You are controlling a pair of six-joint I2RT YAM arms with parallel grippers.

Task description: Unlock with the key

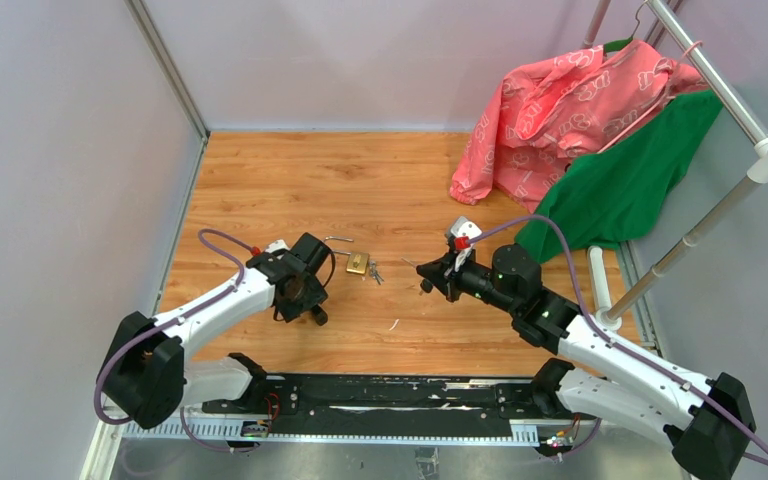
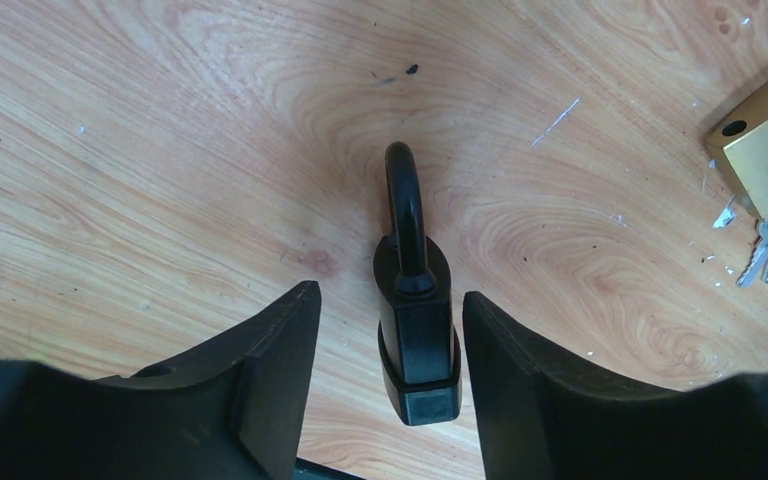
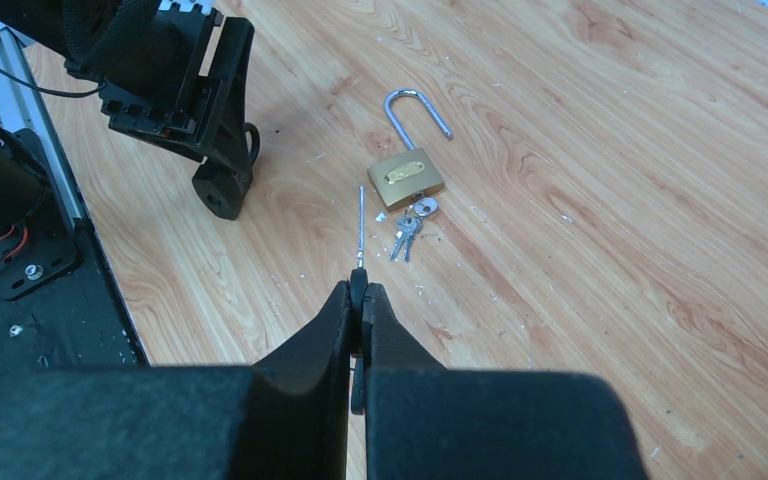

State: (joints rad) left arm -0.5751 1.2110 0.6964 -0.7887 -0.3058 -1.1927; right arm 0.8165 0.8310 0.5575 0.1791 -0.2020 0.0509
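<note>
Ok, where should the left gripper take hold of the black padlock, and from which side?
Take the black padlock by its body, squeezing the two sides that face the fingers, coming from the end opposite the shackle. It lies lengthwise between the fingers of the open left gripper, shackle pointing away, so the blocky body probably gives the firmest hold.

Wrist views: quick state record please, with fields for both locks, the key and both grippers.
black padlock: lying on the wooden table, apart from both open jaws
left gripper: open, straddling the black padlock
brass padlock: shackle swung open, bunch of keys at its base
right gripper: shut on thin key
thin key: shaft sticks forward, tip short of the brass padlock
</note>
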